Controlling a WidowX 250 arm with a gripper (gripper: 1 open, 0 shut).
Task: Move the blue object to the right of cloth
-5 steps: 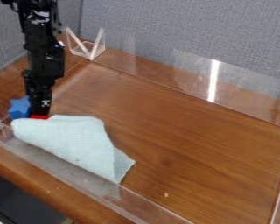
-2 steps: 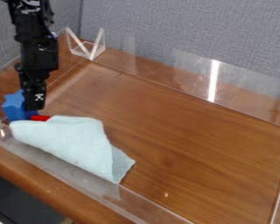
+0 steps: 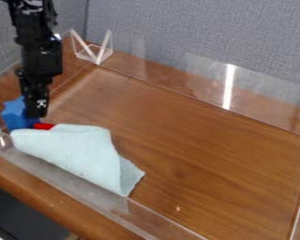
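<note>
From my remote station I saw the wooden table (image 3: 202, 141) filling most of the frame, its brown surface running from the upper left toward the lower right, edged by a clear plastic wall (image 3: 247, 86) along the far side and another low clear strip along the near edge. Behind it stood a grey fabric backdrop (image 3: 216, 33) across the top of the picture. The cloth (image 3: 83, 152) lay in the lower left, a pale aqua, rumpled, roughly triangular sheet with its point reaching toward the lower centre. The black robot arm (image 3: 40, 47) came down in the upper left, pointing straight at the table. Its gripper (image 3: 35, 105) hung at the left edge, just above the cloth's upper corner. The blue object (image 3: 16, 113) sat right at the gripper's tip, at the far left of the frame, beside the cloth's top-left corner. I could not tell whether the jaws were clamped on it or merely stood around it. A tiny red piece (image 3: 42, 123) showed just below the gripper, touching the cloth's edge.
</note>
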